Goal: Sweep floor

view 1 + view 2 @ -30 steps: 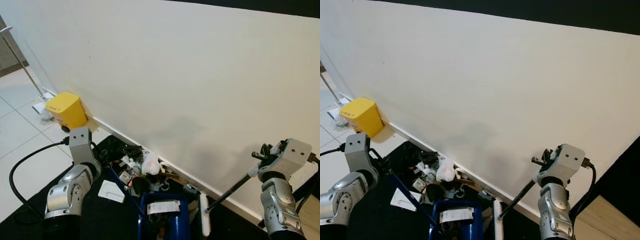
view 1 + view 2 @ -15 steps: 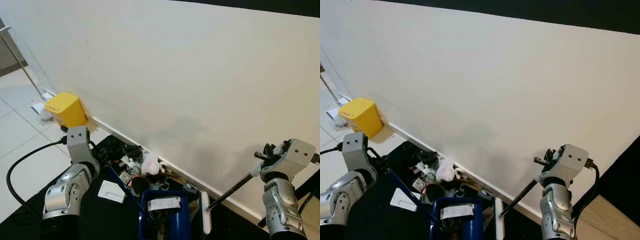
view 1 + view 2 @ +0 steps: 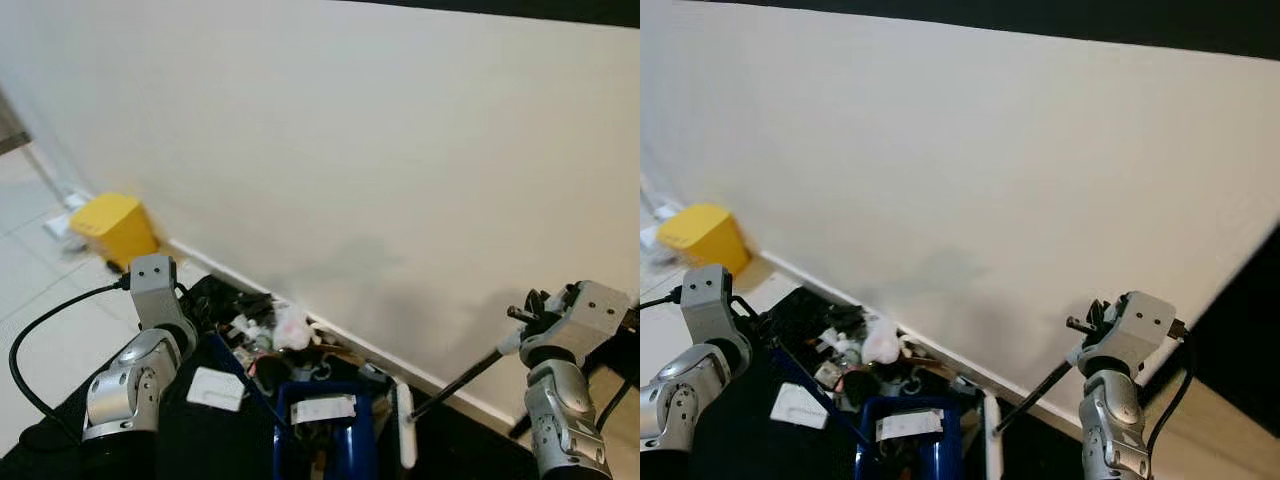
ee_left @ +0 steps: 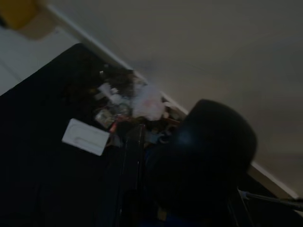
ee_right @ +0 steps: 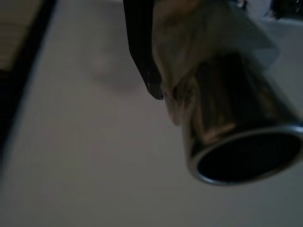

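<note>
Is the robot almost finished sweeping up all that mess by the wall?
Partly. The rubbish pile is already gathered against the wall, beside the blue dustpan. The right hand holds the broom handle, with the white broom head next to the dustpan. Most litter and a white card still lie on the floor, not in the dustpan.

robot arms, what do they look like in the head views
Both arms are silver, rounded metal segments. The left arm ends in a boxy grey wrist block with a thick black cable looping off it. The right arm carries a pale grey block with black fittings and a black cable.
</note>
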{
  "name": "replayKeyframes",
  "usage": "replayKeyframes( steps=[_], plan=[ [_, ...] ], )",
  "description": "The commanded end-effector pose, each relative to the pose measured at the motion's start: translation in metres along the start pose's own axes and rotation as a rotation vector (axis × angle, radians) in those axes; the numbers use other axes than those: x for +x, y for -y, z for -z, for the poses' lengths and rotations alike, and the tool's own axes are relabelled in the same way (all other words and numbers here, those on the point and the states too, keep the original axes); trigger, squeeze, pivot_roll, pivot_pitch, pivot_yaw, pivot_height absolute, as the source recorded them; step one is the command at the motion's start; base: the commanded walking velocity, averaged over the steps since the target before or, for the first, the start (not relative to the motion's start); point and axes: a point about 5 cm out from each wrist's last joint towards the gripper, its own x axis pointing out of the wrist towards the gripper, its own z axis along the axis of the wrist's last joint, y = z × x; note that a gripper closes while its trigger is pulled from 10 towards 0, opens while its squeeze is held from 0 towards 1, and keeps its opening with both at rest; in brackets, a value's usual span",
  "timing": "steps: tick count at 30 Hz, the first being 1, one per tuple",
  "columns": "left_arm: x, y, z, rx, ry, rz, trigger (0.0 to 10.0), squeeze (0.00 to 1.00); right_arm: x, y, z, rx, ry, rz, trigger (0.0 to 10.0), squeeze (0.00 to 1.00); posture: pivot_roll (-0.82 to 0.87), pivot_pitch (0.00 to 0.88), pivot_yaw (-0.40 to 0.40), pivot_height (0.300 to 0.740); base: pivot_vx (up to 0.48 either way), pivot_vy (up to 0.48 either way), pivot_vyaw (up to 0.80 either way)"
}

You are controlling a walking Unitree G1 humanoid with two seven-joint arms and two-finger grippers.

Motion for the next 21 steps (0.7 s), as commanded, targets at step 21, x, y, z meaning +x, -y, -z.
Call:
replayKeyframes(
  steps=[21],
  plan=[
    [-0.0014,0.0029,-0.0081,-0.001,0.034,0.022,10.0,0.0,0.0,-0.0019,-0.0049,0.002,0.017,-0.011,10.0,0.0,-0.03,0.062,0.046,0.74,0.0,0.0,-0.76]
  ],
)
